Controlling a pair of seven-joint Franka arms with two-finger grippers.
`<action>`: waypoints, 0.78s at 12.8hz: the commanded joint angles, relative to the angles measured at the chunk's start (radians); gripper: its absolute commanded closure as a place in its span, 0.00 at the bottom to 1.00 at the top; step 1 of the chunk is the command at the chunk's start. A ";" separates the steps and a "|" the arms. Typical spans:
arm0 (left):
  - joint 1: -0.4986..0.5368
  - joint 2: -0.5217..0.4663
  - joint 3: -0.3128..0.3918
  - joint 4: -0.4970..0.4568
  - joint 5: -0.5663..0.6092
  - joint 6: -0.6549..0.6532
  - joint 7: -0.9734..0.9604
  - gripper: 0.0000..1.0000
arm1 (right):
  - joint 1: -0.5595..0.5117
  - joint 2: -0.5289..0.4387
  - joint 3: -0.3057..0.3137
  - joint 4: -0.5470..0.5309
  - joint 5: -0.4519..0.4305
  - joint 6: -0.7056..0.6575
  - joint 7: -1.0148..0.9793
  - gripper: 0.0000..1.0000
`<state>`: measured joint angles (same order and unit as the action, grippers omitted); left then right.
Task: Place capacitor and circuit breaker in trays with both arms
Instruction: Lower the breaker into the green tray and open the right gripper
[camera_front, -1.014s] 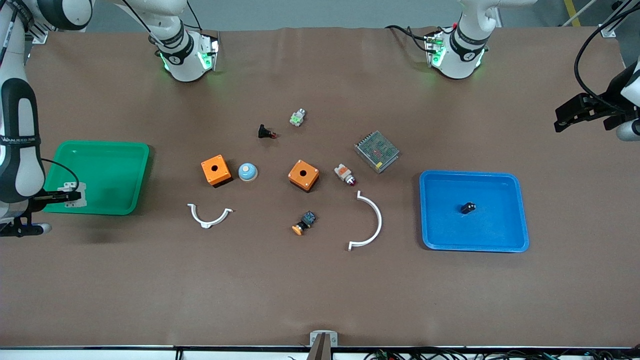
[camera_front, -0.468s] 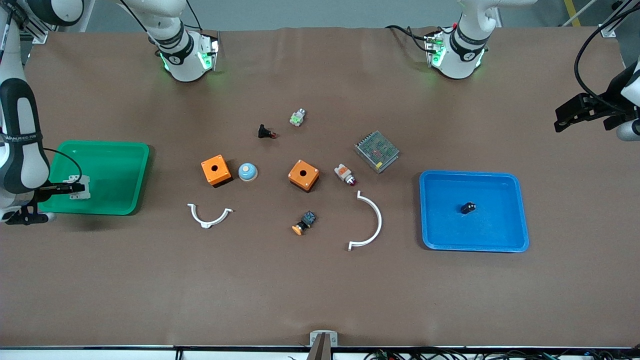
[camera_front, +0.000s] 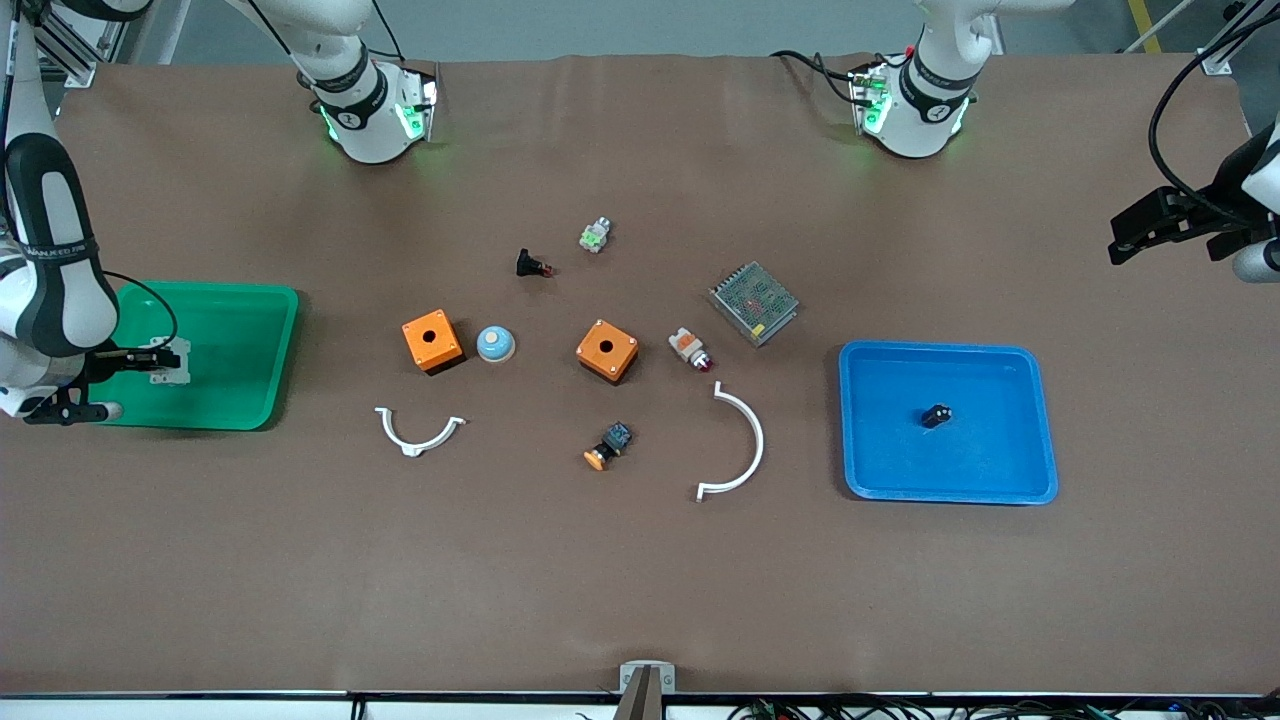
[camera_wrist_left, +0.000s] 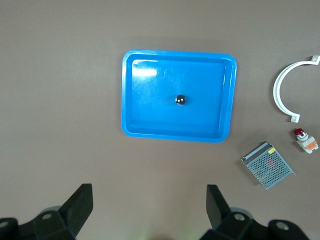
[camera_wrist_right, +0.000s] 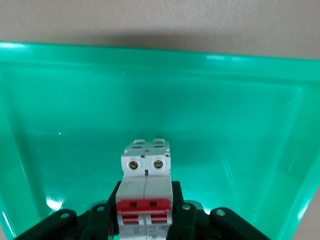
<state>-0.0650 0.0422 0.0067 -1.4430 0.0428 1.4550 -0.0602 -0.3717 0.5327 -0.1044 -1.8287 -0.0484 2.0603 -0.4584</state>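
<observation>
My right gripper (camera_front: 150, 361) is shut on the white circuit breaker (camera_front: 166, 360) with red toggles (camera_wrist_right: 143, 206) and holds it over the green tray (camera_front: 235, 355) at the right arm's end of the table. In the right wrist view the breaker (camera_wrist_right: 145, 172) sits between the fingers (camera_wrist_right: 186, 216) above the tray floor (camera_wrist_right: 225, 130). The small dark capacitor (camera_front: 936, 415) lies in the blue tray (camera_front: 1000, 470); it also shows in the left wrist view (camera_wrist_left: 180, 100). My left gripper (camera_front: 1130, 238) is open and empty, held high over the left arm's end of the table (camera_wrist_left: 148, 207).
Between the trays lie two orange boxes (camera_front: 432, 340) (camera_front: 607, 350), a blue-topped button (camera_front: 495, 344), two white curved clips (camera_front: 419, 432) (camera_front: 740, 442), a metal mesh unit (camera_front: 754, 302), a white-and-orange part (camera_front: 690, 349), a black push-button (camera_front: 532, 265) and a black-and-blue switch (camera_front: 608, 446).
My right gripper has carried the circuit breaker from the tray's near corner farther in over the green tray. The left arm has not moved.
</observation>
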 joint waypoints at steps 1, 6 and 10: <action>0.001 -0.019 0.004 -0.013 -0.014 0.010 0.019 0.00 | -0.030 -0.048 0.022 -0.064 -0.024 0.012 -0.003 0.88; -0.001 -0.018 0.004 -0.013 -0.015 0.018 0.019 0.00 | -0.029 -0.028 0.023 -0.069 -0.014 0.073 0.012 0.38; 0.002 -0.018 0.006 -0.013 -0.015 0.031 0.019 0.00 | -0.007 -0.083 0.026 -0.011 -0.014 -0.047 0.015 0.00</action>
<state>-0.0650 0.0422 0.0067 -1.4429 0.0428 1.4705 -0.0602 -0.3788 0.5180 -0.0950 -1.8612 -0.0484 2.0937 -0.4576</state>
